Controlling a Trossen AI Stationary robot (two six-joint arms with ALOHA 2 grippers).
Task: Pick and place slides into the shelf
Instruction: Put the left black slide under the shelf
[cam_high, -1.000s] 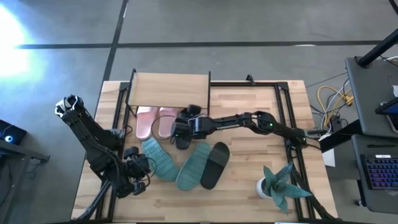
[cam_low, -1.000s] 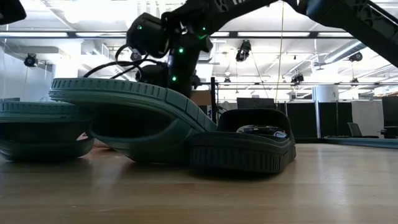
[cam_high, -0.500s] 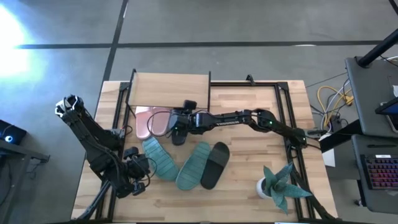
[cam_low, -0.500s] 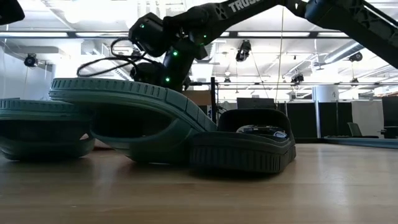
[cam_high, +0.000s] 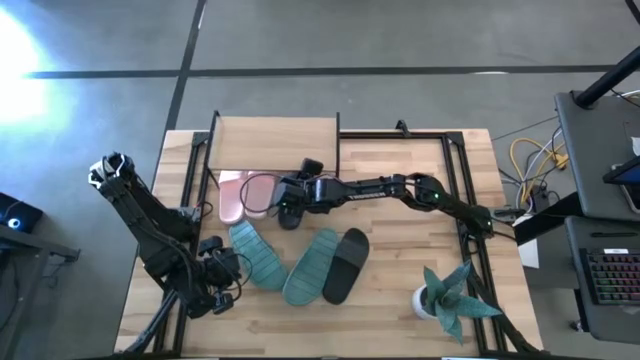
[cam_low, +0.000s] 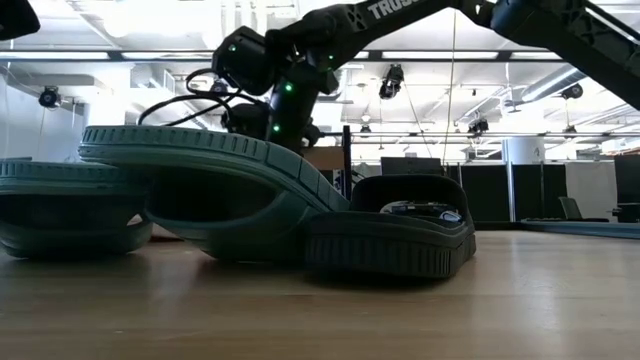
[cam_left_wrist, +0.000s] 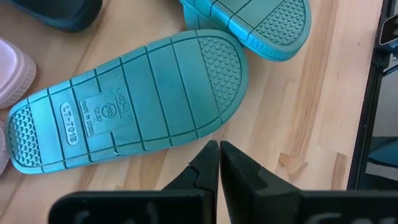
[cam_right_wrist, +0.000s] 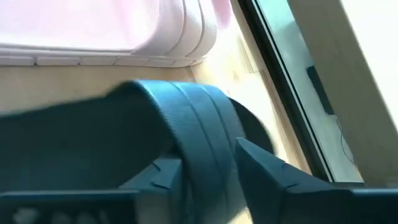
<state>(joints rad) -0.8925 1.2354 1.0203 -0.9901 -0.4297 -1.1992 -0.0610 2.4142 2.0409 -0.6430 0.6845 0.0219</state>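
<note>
The shelf (cam_high: 275, 140) stands at the table's far side, and two pale pink slides (cam_high: 240, 195) lie under its front edge. My right gripper (cam_high: 290, 205) reaches in beside them, open, with the strap (cam_right_wrist: 199, 124) of a black slide (cam_high: 289, 217) between its fingers. Two teal slides (cam_high: 255, 255) (cam_high: 310, 265) lie soles up in the middle of the table. The second black slide (cam_high: 345, 265) lies beside them, its edge against one teal slide. My left gripper (cam_left_wrist: 219, 155) is shut on nothing near the table's near left, just beside a teal sole (cam_left_wrist: 130, 106). My right gripper has one finger (cam_right_wrist: 267, 168) on either side of the black slide's strap (cam_right_wrist: 205, 143), coming at a downward slant from the table's right. I cannot tell whether the fingers touch the strap. The slide sits low at the shelf's front, beside the pink slides.
A potted plant (cam_high: 445, 295) stands at the table's near right corner. A thin black frame (cam_high: 465, 190) runs along the table's right part. Bare wood lies between the shelf and that frame.
My right gripper has gone with the black slide toward the table's far left, closer under the shelf's front edge and against the pink slides. The teal slides and the other black slide have stayed where they were.
</note>
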